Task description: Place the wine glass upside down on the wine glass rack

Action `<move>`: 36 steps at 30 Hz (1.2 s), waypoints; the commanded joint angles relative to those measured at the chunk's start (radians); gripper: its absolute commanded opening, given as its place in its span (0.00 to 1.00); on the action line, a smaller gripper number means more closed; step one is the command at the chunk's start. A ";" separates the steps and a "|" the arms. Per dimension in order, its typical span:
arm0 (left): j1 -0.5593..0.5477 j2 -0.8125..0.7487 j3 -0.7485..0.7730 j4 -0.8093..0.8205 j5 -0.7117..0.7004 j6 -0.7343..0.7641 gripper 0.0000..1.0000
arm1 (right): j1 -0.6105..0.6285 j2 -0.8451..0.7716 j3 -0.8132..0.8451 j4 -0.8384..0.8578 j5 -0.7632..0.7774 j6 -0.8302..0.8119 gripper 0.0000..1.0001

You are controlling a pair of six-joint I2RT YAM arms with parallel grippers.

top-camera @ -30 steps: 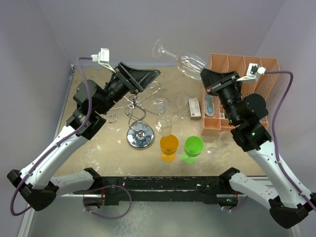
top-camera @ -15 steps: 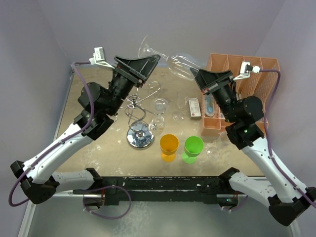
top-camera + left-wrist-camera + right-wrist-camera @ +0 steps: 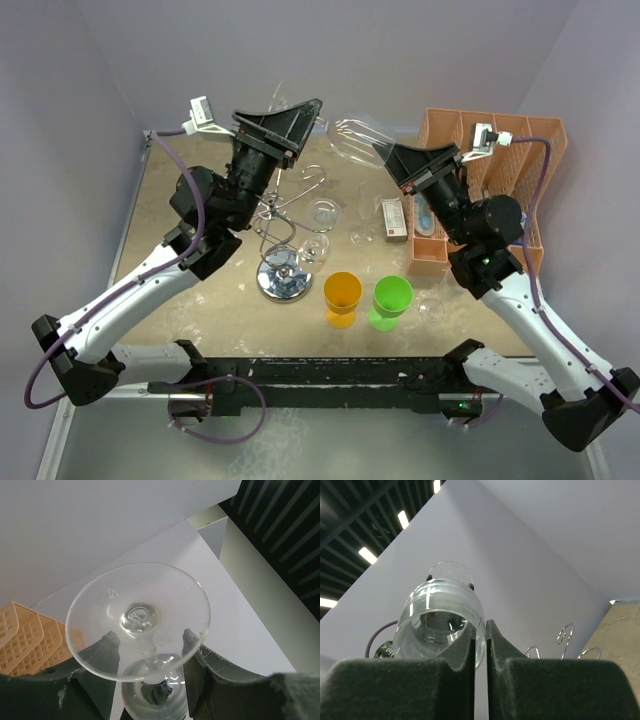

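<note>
The left end effector (image 3: 312, 110) has reached the wine glass (image 3: 352, 135), fingers spread astride its stem; the right end effector (image 3: 386, 151) still pinches the bowl rim; a handover seems due; the rack (image 3: 284, 226) stands below them.

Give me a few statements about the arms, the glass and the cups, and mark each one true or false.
1. The wine glass is in the air between the two arms. True.
2. The right gripper pinches the rim of its bowl. True.
3. The glass hangs on the wine glass rack. False: it is held up above the table, off the rack.
4. In the top view the orange cup stands right of the green cup. False: it stands left of it.
5. The left gripper has a finger on either side of the stem. True.
</note>
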 commanded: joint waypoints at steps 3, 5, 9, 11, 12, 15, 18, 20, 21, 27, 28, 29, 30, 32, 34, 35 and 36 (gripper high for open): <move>-0.007 0.012 0.017 0.033 -0.021 -0.012 0.43 | 0.005 0.001 0.010 0.139 -0.043 0.029 0.05; -0.007 0.019 0.022 0.035 -0.018 -0.013 0.37 | 0.005 0.005 0.011 0.133 -0.042 0.032 0.05; -0.007 0.020 0.019 0.045 -0.010 -0.016 0.28 | 0.005 0.013 0.015 0.114 -0.031 0.032 0.05; -0.007 0.018 0.013 0.054 -0.009 -0.016 0.26 | 0.005 0.021 0.022 0.104 -0.031 0.033 0.06; -0.007 0.017 0.010 0.058 -0.006 -0.016 0.25 | 0.005 0.024 0.025 0.103 -0.035 0.033 0.06; -0.009 0.018 -0.004 0.073 -0.002 -0.025 0.25 | 0.005 0.035 0.027 0.107 -0.048 0.036 0.06; -0.008 0.018 -0.022 0.100 0.010 -0.025 0.17 | 0.005 0.046 0.025 0.124 -0.068 0.047 0.07; -0.009 0.016 -0.031 0.125 0.017 -0.010 0.07 | 0.004 0.053 0.024 0.144 -0.083 0.054 0.08; -0.009 0.015 -0.032 0.128 0.020 0.002 0.01 | 0.005 0.056 0.022 0.156 -0.092 0.056 0.09; -0.009 0.005 -0.006 0.094 0.008 0.143 0.00 | 0.005 0.041 0.003 0.148 -0.140 -0.011 0.26; -0.008 0.002 0.007 0.072 0.006 0.173 0.00 | 0.005 0.027 -0.009 0.136 -0.140 -0.024 0.29; -0.008 0.001 0.022 0.049 0.001 0.210 0.00 | 0.005 0.013 -0.019 0.108 -0.129 -0.047 0.31; -0.008 0.001 0.043 0.021 0.000 0.247 0.00 | 0.005 -0.001 -0.021 0.059 -0.103 -0.065 0.36; -0.007 0.010 0.097 -0.052 0.011 0.327 0.00 | 0.004 -0.026 -0.013 -0.054 -0.049 -0.135 0.42; -0.006 0.024 0.157 -0.117 0.019 0.397 0.00 | 0.005 -0.050 -0.012 -0.119 -0.024 -0.195 0.48; -0.006 0.037 0.192 -0.161 0.018 0.428 0.00 | 0.005 -0.060 -0.012 -0.154 -0.013 -0.232 0.51; -0.006 0.050 0.233 -0.208 0.009 0.460 0.00 | 0.005 -0.070 -0.012 -0.187 0.006 -0.266 0.53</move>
